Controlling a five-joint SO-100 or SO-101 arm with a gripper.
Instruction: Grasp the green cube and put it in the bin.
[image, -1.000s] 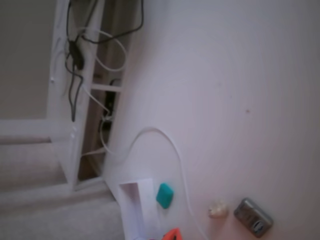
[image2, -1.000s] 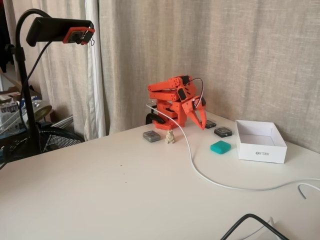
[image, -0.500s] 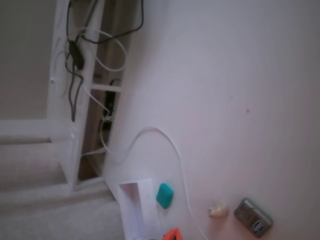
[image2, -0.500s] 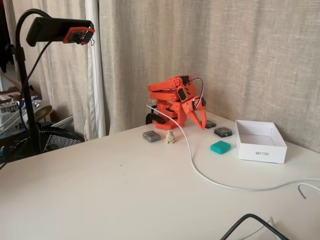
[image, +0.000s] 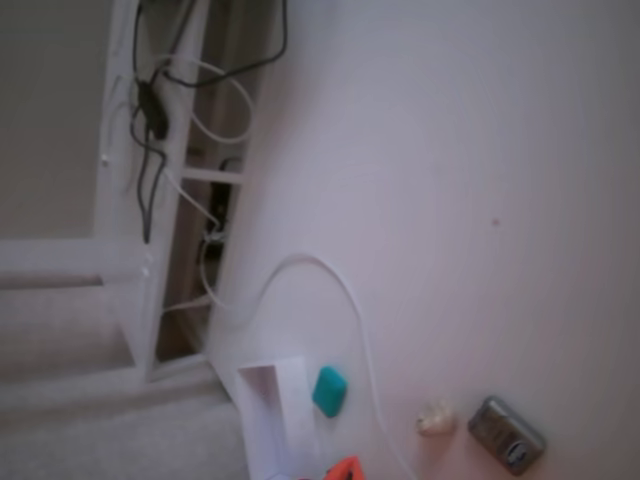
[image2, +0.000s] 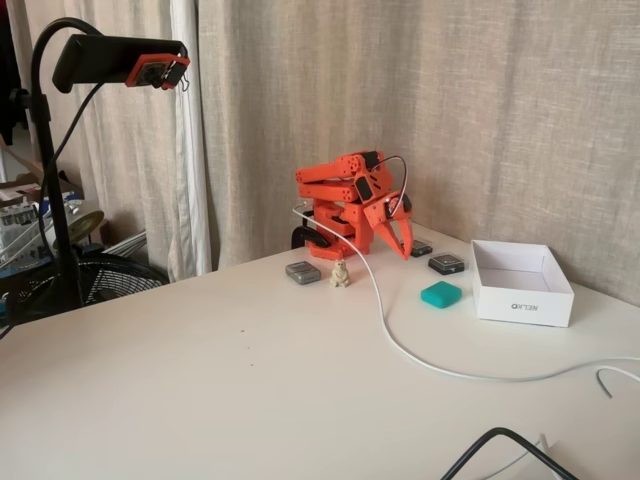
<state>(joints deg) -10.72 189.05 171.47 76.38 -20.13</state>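
- Fixed views both showed the table, a broad pale surface, bare in the middle with the working things gathered toward its far edge.
- The orange arm sat folded at that far edge by the curtain, its gripper pointing down just above the tabletop with nothing between the fingers (they looked nearly together, though I could not tell for certain).
- The bin stood upright and open near the far right corner in the side-on fixed view, seemingly empty.
- A white cable ran from the arm's base across the surface toward the right edge, passing just beside the cube.
- The green cube lay flat on the table just left of the bin, apart from its wall and well clear of the gripper.
- Judged from this, the reach had not begun: the arm would need to unfold, spread its fingers over the cube and avoid the cable.
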